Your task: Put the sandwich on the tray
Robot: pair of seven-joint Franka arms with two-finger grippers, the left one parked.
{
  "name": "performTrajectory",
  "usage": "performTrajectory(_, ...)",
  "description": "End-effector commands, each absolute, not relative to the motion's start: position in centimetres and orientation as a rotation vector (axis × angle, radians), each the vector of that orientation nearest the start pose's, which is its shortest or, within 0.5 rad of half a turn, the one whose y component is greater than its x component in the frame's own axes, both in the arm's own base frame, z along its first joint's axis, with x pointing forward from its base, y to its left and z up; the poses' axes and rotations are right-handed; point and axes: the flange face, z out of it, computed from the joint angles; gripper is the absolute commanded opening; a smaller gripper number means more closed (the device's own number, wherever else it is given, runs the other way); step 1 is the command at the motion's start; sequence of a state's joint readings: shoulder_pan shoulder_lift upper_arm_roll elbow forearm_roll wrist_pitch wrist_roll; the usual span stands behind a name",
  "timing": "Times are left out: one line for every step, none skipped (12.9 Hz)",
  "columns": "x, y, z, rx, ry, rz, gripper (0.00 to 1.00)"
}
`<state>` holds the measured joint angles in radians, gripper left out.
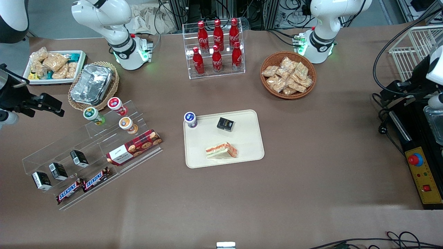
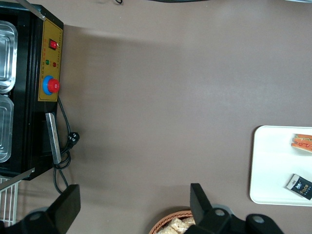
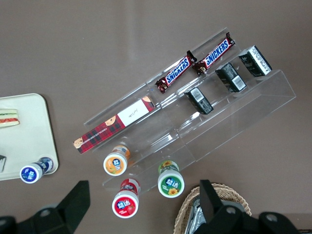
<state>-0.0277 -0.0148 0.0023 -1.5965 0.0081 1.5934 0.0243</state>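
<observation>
A: What's closest to the front camera?

B: Two Snickers bars (image 1: 83,185), on the low step of the clear rack (image 1: 69,152). Not our job, tho.

A: Where's the sandwich (image 1: 221,150)?

B: On the tray (image 1: 249,152), in the part nearest the camera. It lies flat on its side, so the pink and green filling shows. It's all inside the rim w/ nothing touching it.

A: Why lie it flat?

B: I think a wedge stays put that way and won't tip over.

A: What else is on the tray?

B: Farther from the camera, a small black box (image 1: 225,124). Then a blue-lid cup (image 1: 190,119), right at the corner. Both are apart from the sandwich.

A: And the gripper (image 1: 52,105)?

B: Way off toward the working arm's end, up over the table near the foil container (image 1: 91,84). The wrist view shows its fingers (image 3: 78,200) spread wide w/ nothing in them.

A: Why so wide?

B: My guess is it's b/c the job looks done. The sandwich sits on the tray, so there's nothing to hold.

A: And farthest from the camera?

B: Red cola bottles (image 1: 217,46) in their stand.
</observation>
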Motion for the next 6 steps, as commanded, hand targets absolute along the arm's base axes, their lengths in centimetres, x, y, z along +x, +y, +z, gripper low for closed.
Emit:
performTrajectory(54.67, -1.79, 61.90, -3.112, 0.118, 0.009, 1.00)
performTrajectory(54.67, -2.38, 61.63, -3.104, 0.129, 0.030, 1.00)
performTrajectory(55.00, -2.16, 61.69, -3.096, 0.126, 0.035, 1.00)
performTrajectory(55.36, -2.00, 61.74, -3.096, 0.121, 0.031, 1.00)
performTrajectory(55.39, -2.10, 61.59, -3.097, 0.124, 0.035, 1.00)
performTrajectory(55.35, -2.02, 61.42, -3.097, 0.124, 0.045, 1.00)
